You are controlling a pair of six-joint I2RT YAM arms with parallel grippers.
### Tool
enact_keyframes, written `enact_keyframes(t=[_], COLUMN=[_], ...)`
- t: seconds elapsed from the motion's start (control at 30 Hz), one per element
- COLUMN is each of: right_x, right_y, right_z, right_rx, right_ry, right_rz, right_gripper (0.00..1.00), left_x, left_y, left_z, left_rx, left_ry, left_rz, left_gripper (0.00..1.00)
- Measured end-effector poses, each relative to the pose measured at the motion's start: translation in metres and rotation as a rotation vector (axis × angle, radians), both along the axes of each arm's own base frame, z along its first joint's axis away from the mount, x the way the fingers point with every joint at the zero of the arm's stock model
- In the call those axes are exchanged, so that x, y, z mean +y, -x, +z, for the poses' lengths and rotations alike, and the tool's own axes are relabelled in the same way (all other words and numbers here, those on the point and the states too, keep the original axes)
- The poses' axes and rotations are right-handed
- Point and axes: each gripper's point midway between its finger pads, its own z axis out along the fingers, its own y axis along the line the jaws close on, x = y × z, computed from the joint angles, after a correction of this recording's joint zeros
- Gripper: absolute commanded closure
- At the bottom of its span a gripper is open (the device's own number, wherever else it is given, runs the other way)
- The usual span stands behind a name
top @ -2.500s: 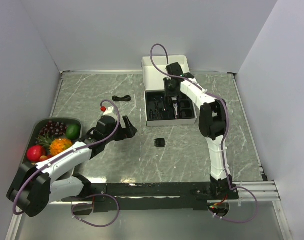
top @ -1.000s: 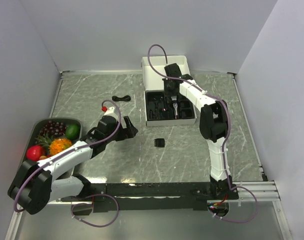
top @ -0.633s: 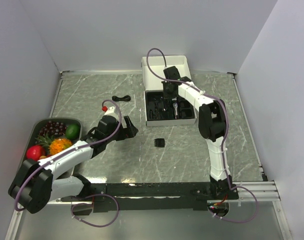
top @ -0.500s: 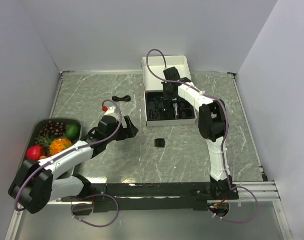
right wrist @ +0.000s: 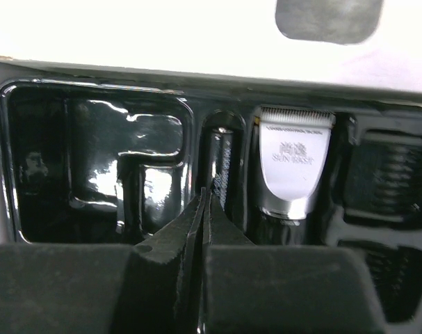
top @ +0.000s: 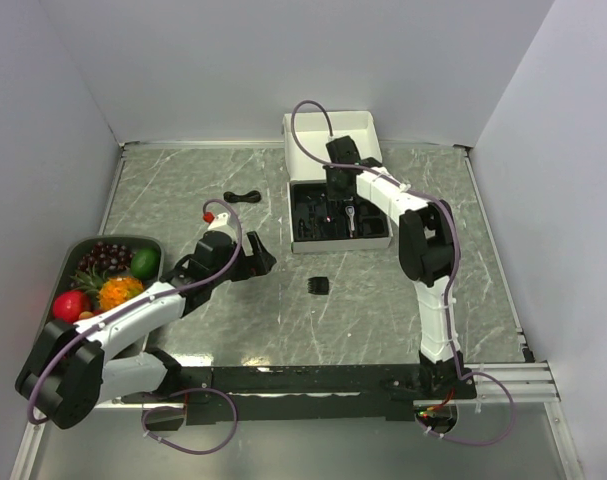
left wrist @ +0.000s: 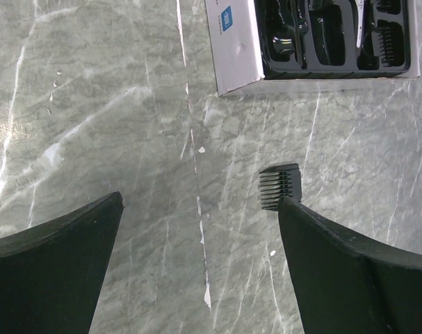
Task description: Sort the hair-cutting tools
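Observation:
The hair clipper (right wrist: 294, 163), black with a silver head, lies in a slot of the black tray (top: 313, 215) inside the white box. My right gripper (top: 336, 190) hangs over that tray, shut, its tips (right wrist: 205, 193) at a narrow slot holding a slim dark piece (right wrist: 221, 156); nothing shows between the fingers. A black comb guard (top: 320, 285) lies on the table in front of the box. My left gripper (top: 253, 255) is open and low over the table, the comb guard (left wrist: 280, 186) just beyond its right finger (left wrist: 336, 264). A short black cable (top: 242, 194) lies left of the box.
The box's white lid (top: 328, 138) stands open behind the tray. A dark bowl (top: 78, 250) of colourful fruit sits at the left edge beside my left arm. Grey walls close the table at the back and sides.
My right gripper has shifted slightly left and back over the tray, and has closed. The left arm has barely moved.

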Motion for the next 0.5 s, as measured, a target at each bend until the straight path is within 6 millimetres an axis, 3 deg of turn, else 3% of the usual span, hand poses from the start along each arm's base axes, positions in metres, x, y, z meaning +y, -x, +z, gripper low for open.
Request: enact_keyframes(t=[0.17, 0.3, 0.4, 0.5], right_x=[-0.009, -0.002, 0.011, 0.022], right_y=[0.022, 0.048, 0.076, 0.111], right_z=[0.011, 0.036, 0.052, 0.054], right_rx=[-0.019, -0.072, -0.116, -0.116], right_ry=[0.075, 0.131, 0.162, 0.178], right_rz=[-0.008, 0.013, 0.054, 0.117], right_gripper=[0.66, 0.56, 0.49, 0.43], left_x=[0.001, 0.003, 0.005, 0.007], left_y=[0.0, 0.002, 0.002, 0.003], left_z=[0.005, 0.007, 0.009, 0.012], left_rx=[-0.011, -0.014, -0.01, -0.007], left_ry=[0.003, 0.003, -0.003, -0.011], left_rz=[0.004, 0.007, 0.013, 0.023], left_gripper=[0.01, 0.01, 0.01, 0.0])
